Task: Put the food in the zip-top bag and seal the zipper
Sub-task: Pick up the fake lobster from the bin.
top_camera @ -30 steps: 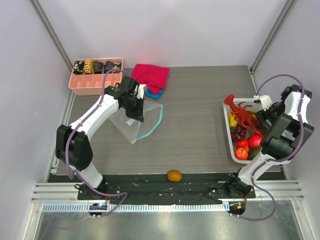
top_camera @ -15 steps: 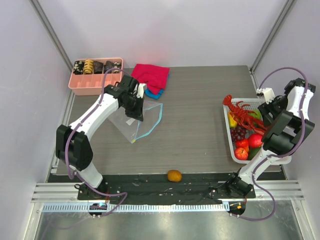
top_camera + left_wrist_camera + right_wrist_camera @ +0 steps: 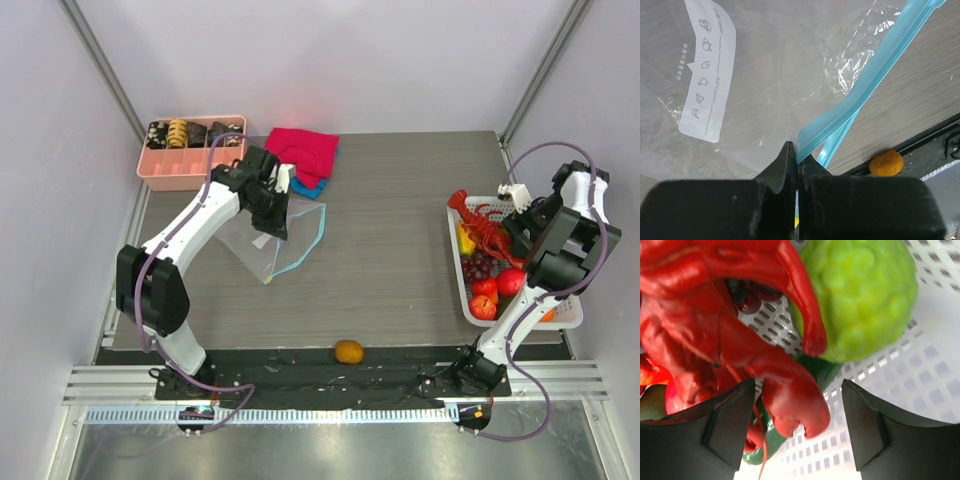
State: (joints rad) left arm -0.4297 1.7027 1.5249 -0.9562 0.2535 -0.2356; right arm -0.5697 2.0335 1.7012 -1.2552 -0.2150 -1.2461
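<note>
The clear zip-top bag [image 3: 262,243] lies at the table's left middle, its white label [image 3: 705,70] facing up. My left gripper [image 3: 273,213] is shut on the bag's edge at the teal-blue zipper [image 3: 860,95], holding it raised; its jaws [image 3: 798,159] pinch the strip. My right gripper [image 3: 514,226] hangs open inside the white mesh basket [image 3: 568,318], above the food. A claw of the red lobster [image 3: 790,405] lies between the open fingers [image 3: 799,422] without touching them. A bumpy green fruit [image 3: 860,295] sits just beyond. An orange fruit [image 3: 348,351] rests alone at the near edge.
Several red, yellow and green fruits and dark grapes [image 3: 478,266] fill the basket. A pink tray [image 3: 160,182] with black and tan pieces stands at the back left. Folded red and blue cloths [image 3: 302,155] lie behind the bag.
My right gripper has swung left and down over the lobster in the basket, and its jaws stand a little wider. The left arm and the bag have stayed put.
</note>
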